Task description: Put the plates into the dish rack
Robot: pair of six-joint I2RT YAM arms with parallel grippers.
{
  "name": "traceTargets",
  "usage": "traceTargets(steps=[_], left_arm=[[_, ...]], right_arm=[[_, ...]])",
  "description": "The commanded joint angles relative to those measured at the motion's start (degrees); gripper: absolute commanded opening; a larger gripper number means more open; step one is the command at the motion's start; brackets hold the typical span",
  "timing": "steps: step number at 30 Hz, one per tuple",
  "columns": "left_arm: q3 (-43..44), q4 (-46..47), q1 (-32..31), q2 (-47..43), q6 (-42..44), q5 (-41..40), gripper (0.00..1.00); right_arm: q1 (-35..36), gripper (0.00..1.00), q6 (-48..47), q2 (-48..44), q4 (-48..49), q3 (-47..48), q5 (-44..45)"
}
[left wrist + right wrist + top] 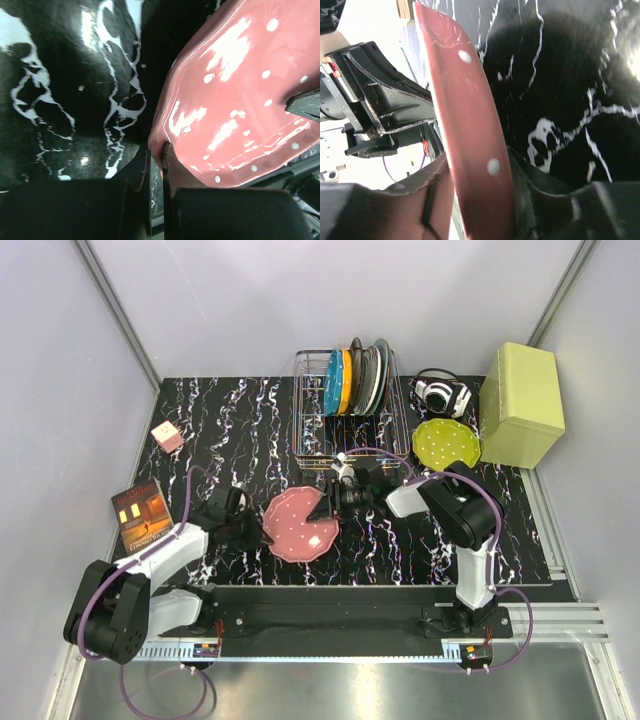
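Pink plastic with small white dots, the pink plate [295, 525] is at the middle of the bench [230, 420], just in front of the dish rack [312, 440]. Part of it is covered: in the top view the right gripper [325, 505] blocks a dark wedge of its right edge, and the left gripper [262, 530] overlaps its left rim. Whether its underside touches the bench cannot be told.

The left wrist view shows the glossy, scalloped rim pinched between the left gripper's two dark fingers. The right wrist view shows the plate edge-on, between the right gripper's open fingers, with the lower part of the frame blurred.

In the rack a blue plate [332, 382] and an orange plate [345, 380] stand upright beside grey and dark plates [372, 375]. The yellow-green plate [446, 443] lies flat just right of the rack, touching a yellow-green box [520, 400], with headphones [443, 395] behind it. A book [140, 517] lies at the far left.

The bench is black with white marbled veins, enclosed by pale grey walls [60, 360].
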Motion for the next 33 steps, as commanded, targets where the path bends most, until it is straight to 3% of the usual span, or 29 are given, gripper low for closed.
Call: traceTargets(steps=[1, 7, 14, 20, 26, 33], left_arm=[[1.2, -3.7, -3.78, -0.06, 7.88, 12.51, 0.0], [1.46, -3.43, -3.78, 1.0, 8.23, 12.51, 0.0], [2.08, -2.82, -3.35, 1.87, 8.4, 11.72, 0.0], [3.22, -2.9, 1.74, 3.02, 8.85, 9.79, 0.0], [3.57, -2.73, 2.9, 2.76, 8.93, 9.0, 0.0], [5.42, 1.04, 3.16, 3.81, 8.23, 8.64, 0.0]], right_arm=[[-3.41, 0.56, 1.82, -4.7, -5.5, 2.76, -0.77], [-5.0, 0.57, -0.38, -6.28, -7.98, 3.37, -2.17], [-4.92, 0.5, -3.53, -5.76, -9.21, 3.9, -3.75], [-4.92, 0.51, -11.09, -8.48, -16.42, 2.32, -6.83], [-4.83, 0.52, -13.74, -9.98, -19.41, -0.23, -7.01], [-0.88, 0.53, -16.11, -4.27, -23.45, 4.78, -8.23]])
